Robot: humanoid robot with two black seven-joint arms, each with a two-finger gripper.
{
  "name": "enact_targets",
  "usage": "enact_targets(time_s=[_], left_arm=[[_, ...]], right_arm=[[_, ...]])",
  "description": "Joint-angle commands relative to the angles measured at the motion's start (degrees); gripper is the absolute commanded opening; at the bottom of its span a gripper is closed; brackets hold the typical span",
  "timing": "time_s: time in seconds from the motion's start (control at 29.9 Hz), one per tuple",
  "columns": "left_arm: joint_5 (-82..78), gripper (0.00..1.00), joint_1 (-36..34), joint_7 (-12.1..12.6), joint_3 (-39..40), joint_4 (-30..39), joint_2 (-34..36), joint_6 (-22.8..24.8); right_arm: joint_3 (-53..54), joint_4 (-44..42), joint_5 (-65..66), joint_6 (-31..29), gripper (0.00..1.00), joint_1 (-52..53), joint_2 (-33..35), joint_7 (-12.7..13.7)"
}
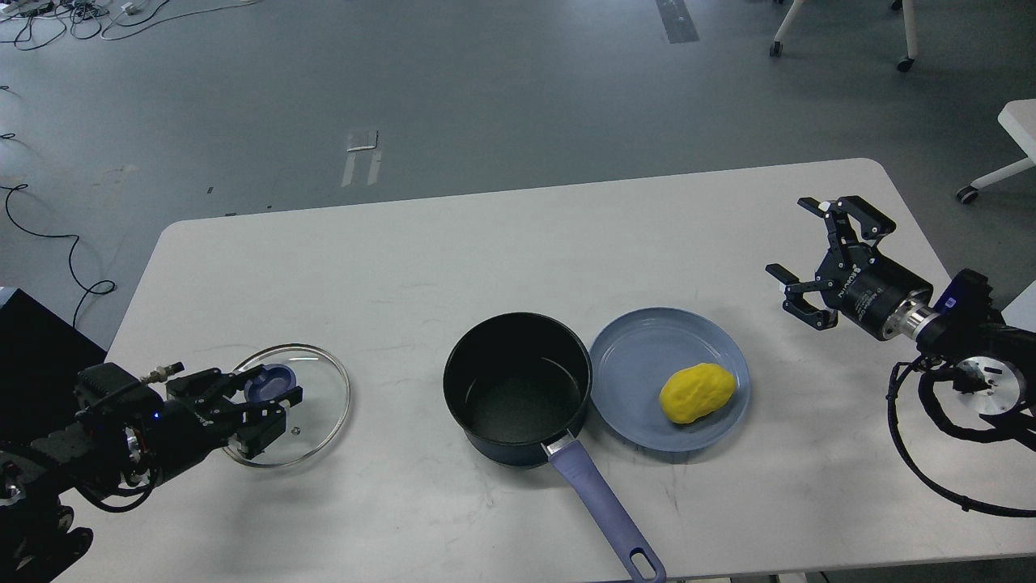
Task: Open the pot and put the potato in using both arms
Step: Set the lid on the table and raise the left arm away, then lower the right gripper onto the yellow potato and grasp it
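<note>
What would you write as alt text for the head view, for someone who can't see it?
An open black saucepan with a purple-blue handle sits on a white table, a yellow lumpy potato on a round blue plate beside it. The left gripper is at a glass lid; the right gripper hovers open.

Smooth grey floor (502, 89) fills upper frame, scuffed, pale tape marks (361, 154) upper centre-left. Loose black cables (57, 18) top left and along left edge. White castered furniture legs (842, 28) top right. White rounded-corner tabletop (388, 267) spans lower frame. Even, diffuse light.
</note>
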State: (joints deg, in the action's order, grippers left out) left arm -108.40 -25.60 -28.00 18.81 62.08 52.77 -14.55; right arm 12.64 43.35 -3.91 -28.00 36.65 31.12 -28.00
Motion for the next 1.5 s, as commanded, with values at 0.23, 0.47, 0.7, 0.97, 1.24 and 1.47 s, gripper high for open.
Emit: enact_targets(time_s=[0.23, 0.47, 0.7, 0.97, 1.24, 1.47], left_arm=[[-0.1, 0.77, 0.6, 0.0, 0.0, -1.9, -1.0, 0.0], [0.6, 0.97, 0.2, 0.0, 0.1, -1.5, -1.2, 0.0], [24.2, 0.97, -7.4, 0.0, 0.2, 6.6, 3.6, 8.2], [64.8, 0.97, -21.8, 0.0, 1.1, 8.8, 6.3, 38.2], [81.5, 0.97, -26.8, 0.0, 1.2, 7.9, 5.9, 42.6], [81.7, 0.97, -26.9, 0.0, 1.1, 7.6, 5.0, 42.6]], right_arm=[[-0.1, 0.0, 0.1, 0.0, 1.00, 0.0, 0.2, 0.0], [-0.1, 0.2, 0.3, 0.0, 1.00, 0.6, 0.9, 0.0], [-1.8, 2.9, 19.9, 0.0, 1.00, 9.0, 6.0, 0.0], [-8.5, 12.8, 55.3, 0.0, 1.00, 26.7, 12.1, 0.0], [-31.5, 21.7, 76.7, 0.0, 1.00, 51.9, 8.4, 0.0], [-40.3, 33.7, 94.0, 0.0, 1.00, 59.4, 3.2, 0.0]])
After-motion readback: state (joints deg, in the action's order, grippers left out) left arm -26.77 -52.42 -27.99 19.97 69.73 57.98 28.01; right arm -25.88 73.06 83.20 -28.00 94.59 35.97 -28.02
